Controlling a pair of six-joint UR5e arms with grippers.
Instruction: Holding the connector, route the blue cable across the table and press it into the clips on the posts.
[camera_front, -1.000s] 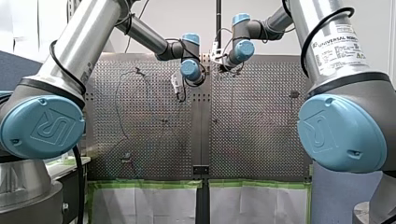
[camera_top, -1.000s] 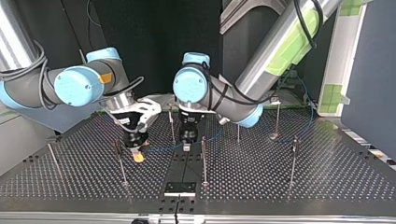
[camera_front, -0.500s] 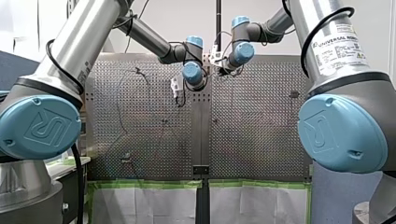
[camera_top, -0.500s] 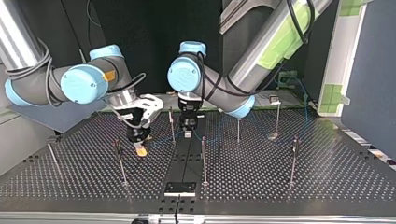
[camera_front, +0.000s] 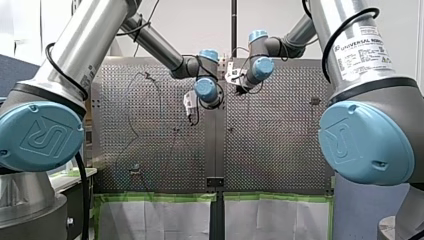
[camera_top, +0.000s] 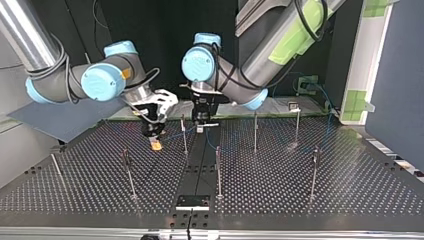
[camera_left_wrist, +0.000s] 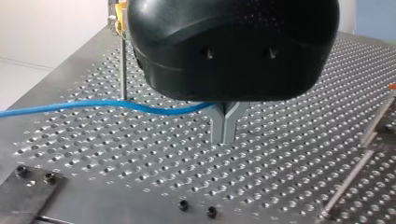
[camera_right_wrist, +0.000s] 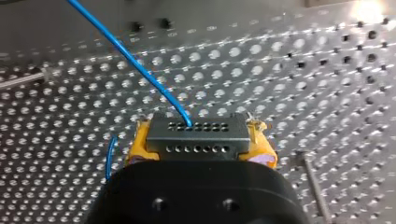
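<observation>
**Blue cable, connector end: strung between both grippers near the table's arm-side edge**

- Connector (camera_right_wrist: 197, 133): dark block, clamped by its sides between the yellow pads (camera_right_wrist: 137, 145) of my right gripper (camera_right_wrist: 201, 142).
- Blue cable (camera_right_wrist: 135, 63): leaves the connector's face. Its long axis runs across the table (camera_top: 300, 200) toward my left gripper (camera_left_wrist: 224, 128).
- Left gripper: metal fingers (camera_left_wrist: 218, 126) pressed together at the tips, with the cable caught in the fork above them, low over the table.
- Post (camera_top: 184, 134): stands between the two grippers in the top view. The cable span passes just beside it, and whether it is seated in the clip cannot be told.
- Judgement: the coming move turns on bringing the span sideways onto that post. My left gripper is nearer than my right.
- Containers: none in view.
</observation>
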